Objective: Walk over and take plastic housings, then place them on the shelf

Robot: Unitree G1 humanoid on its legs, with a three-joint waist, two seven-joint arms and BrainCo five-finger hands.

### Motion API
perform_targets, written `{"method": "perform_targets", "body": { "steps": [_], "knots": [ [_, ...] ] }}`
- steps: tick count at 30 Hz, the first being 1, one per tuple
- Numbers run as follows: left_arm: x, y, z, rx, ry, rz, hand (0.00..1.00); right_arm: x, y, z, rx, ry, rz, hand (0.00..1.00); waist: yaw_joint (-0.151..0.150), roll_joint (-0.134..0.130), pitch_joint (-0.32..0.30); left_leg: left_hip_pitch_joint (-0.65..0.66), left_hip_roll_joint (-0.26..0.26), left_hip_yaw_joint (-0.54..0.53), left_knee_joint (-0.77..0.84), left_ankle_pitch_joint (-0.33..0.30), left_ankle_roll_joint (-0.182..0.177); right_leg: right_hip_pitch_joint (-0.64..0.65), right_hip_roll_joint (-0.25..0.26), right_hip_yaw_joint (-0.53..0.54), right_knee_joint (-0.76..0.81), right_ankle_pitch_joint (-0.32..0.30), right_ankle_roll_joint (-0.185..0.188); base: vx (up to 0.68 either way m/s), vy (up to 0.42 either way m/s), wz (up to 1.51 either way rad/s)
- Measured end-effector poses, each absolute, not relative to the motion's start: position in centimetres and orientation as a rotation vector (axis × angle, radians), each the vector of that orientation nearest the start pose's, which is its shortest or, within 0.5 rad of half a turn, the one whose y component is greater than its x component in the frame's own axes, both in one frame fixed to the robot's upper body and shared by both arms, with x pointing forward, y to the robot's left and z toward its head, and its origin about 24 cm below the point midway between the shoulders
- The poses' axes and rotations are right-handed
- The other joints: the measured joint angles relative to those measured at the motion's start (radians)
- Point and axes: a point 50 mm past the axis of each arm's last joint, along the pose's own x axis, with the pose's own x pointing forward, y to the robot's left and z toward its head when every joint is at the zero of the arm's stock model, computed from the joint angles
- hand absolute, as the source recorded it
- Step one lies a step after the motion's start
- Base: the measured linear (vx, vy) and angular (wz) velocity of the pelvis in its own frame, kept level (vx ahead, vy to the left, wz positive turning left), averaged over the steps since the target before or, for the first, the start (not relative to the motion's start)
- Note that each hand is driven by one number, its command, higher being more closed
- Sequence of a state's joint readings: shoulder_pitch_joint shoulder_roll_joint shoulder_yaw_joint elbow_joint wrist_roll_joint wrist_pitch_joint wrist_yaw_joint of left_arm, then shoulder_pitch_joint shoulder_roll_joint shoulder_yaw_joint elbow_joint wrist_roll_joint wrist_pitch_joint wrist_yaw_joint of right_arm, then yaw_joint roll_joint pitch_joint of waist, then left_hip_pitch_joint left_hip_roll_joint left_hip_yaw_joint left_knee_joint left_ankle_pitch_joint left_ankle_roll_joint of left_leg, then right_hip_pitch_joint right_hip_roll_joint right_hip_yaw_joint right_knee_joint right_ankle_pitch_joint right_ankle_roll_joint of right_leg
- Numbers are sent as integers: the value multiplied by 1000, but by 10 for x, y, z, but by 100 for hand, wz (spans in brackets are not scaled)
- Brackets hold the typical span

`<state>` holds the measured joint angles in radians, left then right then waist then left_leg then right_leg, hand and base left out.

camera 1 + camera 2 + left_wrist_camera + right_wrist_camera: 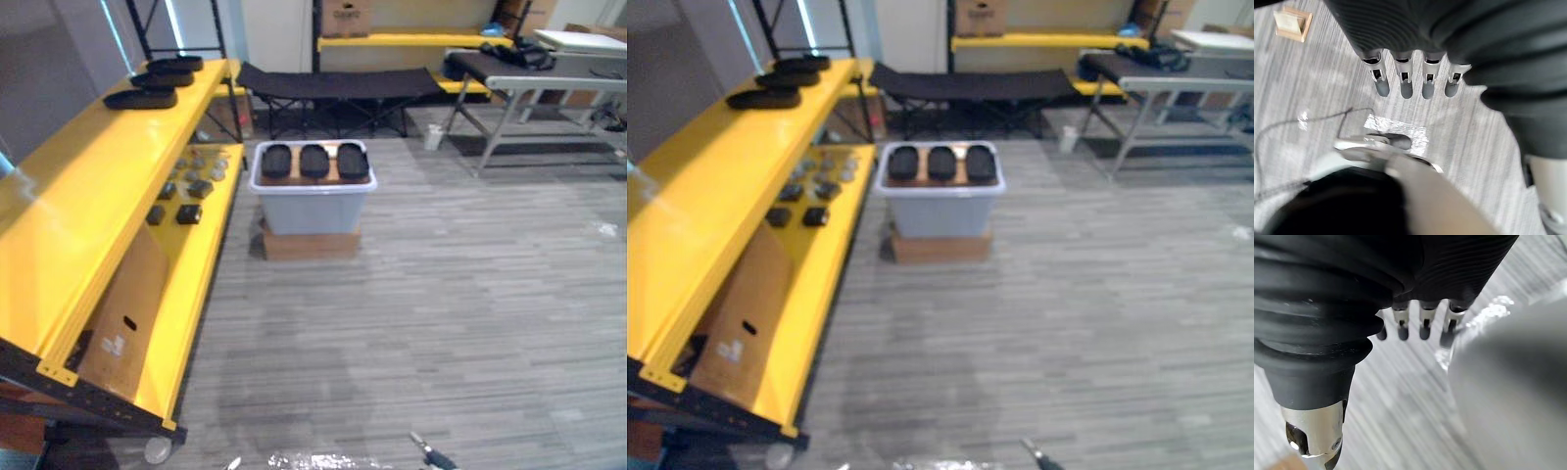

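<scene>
Stage: approach, as a judgement; the tote stands well ahead across the floor [460,294] and nothing is picked up yet
Task's thing: three black plastic housings [313,161] lie side by side in the top of a grey tote [313,208]; the tote sits on a cardboard box [312,245], just beside the yellow shelf [78,206]
On the shelf: three placed housings [142,98] lie at the far end of the top tier; small dark parts [188,213] dot the lower tier
Left robot hand [1405,83]: hangs toward the floor; fingers straight in a row, holding nothing
Right robot hand [1422,325]: also points down; fingers relaxed and empty
Risk, walking: the shelf's near corner juts out on the left; a path that drifts that way could clip it with the left arm
Risk, stopping: a late halt could bump the tote; it rests on a box narrower than its rim, so a knock may shift or tip it
Risk, grasp: the housings lie close together; fingers closing on one may drag or lift its neighbour
Risk, placing: the top tier is smooth and narrow; a housing set near the edge could slide off
</scene>
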<state>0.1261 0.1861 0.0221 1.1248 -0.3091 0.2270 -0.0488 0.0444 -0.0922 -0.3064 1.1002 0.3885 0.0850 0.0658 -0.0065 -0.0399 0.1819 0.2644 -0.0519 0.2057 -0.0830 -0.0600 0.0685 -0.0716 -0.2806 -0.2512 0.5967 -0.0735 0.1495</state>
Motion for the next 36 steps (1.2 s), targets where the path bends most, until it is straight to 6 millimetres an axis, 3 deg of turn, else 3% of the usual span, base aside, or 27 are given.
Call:
{"method": "perform_targets", "body": {
  "steps": [1, 3, 4, 6, 9, 11, 12, 13, 14, 15, 17, 18, 20, 21, 22, 23, 24, 25, 26, 27, 28, 29, 30, 34, 36],
  "knots": [
    [37, 222, -170, -196, 1430, 295, 0, 88, -208, -164, 512, 1104, -477, 0, -3, -15, 1, 17, 10, -8, 0, -11, 0, -20, 23, 20, 7, -47, 2, -177, 129, 27],
    [40, 224, -170, -197, 1422, 303, 0, 84, -200, -167, 539, 1115, -480, 0, -3, -24, 2, 16, 19, -30, 0, -22, -9, -44, 65, 27, -89, -59, -3, -220, 107, 35],
    [44, 222, -170, -220, 1408, 316, 0, 74, -197, -169, 584, 1132, -515, 0, -5, -18, 5, 14, 24, -45, 0, -31, -19, -48, 101, 38, -256, -33, 1, -185, 90, 33],
    [44, 222, -170, -240, 1406, 336, 0, 61, -198, -171, 600, 1151, -542, 0, -6, -13, 5, 19, 24, -52, 1, -48, -35, -49, 133, 47, -422, 44, -27, 39, 37, 20],
    [42, 221, -170, -284, 1393, 379, 0, 40, -196, -174, 599, 1199, -560, 0, -6, -12, 6, 34, 35, -49, 69, -118, -74, -42, 153, 29, -483, 105, -62, 292, -82, 8],
    [41, 221, -170, -307, 1382, 406, 0, 35, -195, -174, 592, 1214, -560, 0, -3, -12, 6, 54, 53, -26, 138, -190, -122, -15, 167, 13, -480, 126, -96, 332, -195, -18],
    [42, 220, -170, -311, 1375, 410, 0, 35, -197, -174, 589, 1213, -560, 0, -4, -7, 5, 69, 66, -22, 163, -229, -132, -2, 179, 10, -471, 171, -115, 317, -240, -17],
    [41, 218, -171, -317, 1377, 408, 0, 36, -199, -174, 586, 1209, -564, 0, -5, 6, 4, 73, 84, -19, 175, -244, -143, -6, 193, 8, -454, 177, -121, 373, -252, -17],
    [41, 212, -172, -334, 1374, 403, 0, 39, -205, -172, 565, 1200, -561, 0, -4, 34, -4, 65, 124, -2, 209, -257, -160, -15, 229, 5, -427, 134, -133, 351, -250, -23],
    [43, 210, -172, -344, 1367, 402, 0, 42, -205, -172, 564, 1197, -556, 0, -3, 38, -4, 57, 145, 1, 255, -258, -165, -13, 246, 6, -410, 108, -147, 398, -296, -31],
    [43, 207, -173, -359, 1368, 401, 0, 50, -209, -171, 535, 1186, -534, 0, -4, 55, -12, 3, 174, -5, 387, -250, -178, -6, 270, 8, -406, 75, -161, 319, -251, -23],
    [46, 201, -173, -378, 1363, 396, 0, 50, -214, -170, 509, 1189, -522, 0, -6, 74, -19, -54, 205, -5, 524, -229, -208, 20, 287, 9, -424, 64, -174, 273, -175, -9],
    [47, 196, -174, -416, 1358, 403, 0, 50, -219, -169, 473, 1198, -505, 0, -3, 85, -21, -121, 239, -5, 682, -181, -231, 63, 300, 11, -469, 62, -180, 236, -148, -1],
    [46, 194, -174, -422, 1360, 403, 0, 57, -221, -168, 440, 1190, -480, 0, -2, 95, -16, -179, 263, 1, 816, -201, -214, 116, 304, 15, -507, 56, -189, 150, -87, 3],
    [46, 194, -174, -422, 1360, 403, 0, 57, -221, -168, 440, 1190, -480, 0, -2, 95, -16, -179, 263, 1, 816, -201, -214, 116, 304, 15, -507, 56, -189, 68, -42, -3],
    [48, 192, -174, -436, 1350, 402, 0, 60, -223, -168, 427, 1196, -473, 0, 11, 99, -13, -243, 260, -3, 897, -237, -180, 175, 300, 28, -542, 50, -197, -41, 5, -23],
    [50, 192, -173, -445, 1340, 402, 0, 66, -223, -167, 422, 1182, -468, 0, 25, 99, -13, -274, 245, -5, 888, -256, -168, 194, 294, 43, -553, 49, -198, 2, 64, -52],
    [55, 193, -172, -446, 1320, 397, 0, 81, -222, -165, 419, 1137, -456, 0, 46, 95, -8, -335, 210, -5, 813, -276, -155, 215, 271, 67, -564, 42, -186, -51, 92, -50],
    [56, 194, -172, -444, 1314, 394, 0, 86, -222, -164, 418, 1121, -452, 0, 48, 91, -6, -357, 190, -4, 760, -276, -154, 222, 258, 72, -564, 36, -177, -202, 148, -36],
    [57, 195, -172, -439, 1310, 392, 0, 92, -223, -162, 412, 1100, -447, 0, 48, 88, -2, -383, 151, -4, 591, -253, -164, 233, 230, 74, -557, 9, -148, -371, 165, -12],
    [55, 193, -172, -436, 1316, 386, 0, 94, -226, -161, 380, 1090, -434, 0, 54, 99, 1, -384, 138, -6, 439, -119, -149, 243, 222, 88, -549, -17, -126, -261, 208, -20],
    [51, 192, -173, -437, 1327, 389, 0, 95, -224, -161, 361, 1093, -415, 0, 63, 100, 1, -361, 129, 6, 411, -92, -125, 256, 221, 98, -553, -19, -119, 91, 249, -19],
    [45, 199, -172, -415, 1338, 399, 0, 98, -214, -162, 330, 1103, -356, 0, 68, 85, -7, -343, 91, 18, 373, -94, -110, 266, 191, 111, -559, -22, -111, 239, 193, -13],
    [53, 209, -170, -382, 1312, 392, 0, 103, -210, -161, 287, 1108, -308, 0, 83, 51, 22, -333, 70, 24, 431, -163, -66, 296, 169, 113, -568, -23, -90, 292, 163, 0],
    [52, 209, -170, -379, 1310, 396, 0, 106, -209, -161, 269, 1106, -289, 0, 88, 46, 21, -273, 57, 38, 400, -187, -37, 246, 143, 119, -385, -77, -36, 261, 120, -15]
  ]
}}
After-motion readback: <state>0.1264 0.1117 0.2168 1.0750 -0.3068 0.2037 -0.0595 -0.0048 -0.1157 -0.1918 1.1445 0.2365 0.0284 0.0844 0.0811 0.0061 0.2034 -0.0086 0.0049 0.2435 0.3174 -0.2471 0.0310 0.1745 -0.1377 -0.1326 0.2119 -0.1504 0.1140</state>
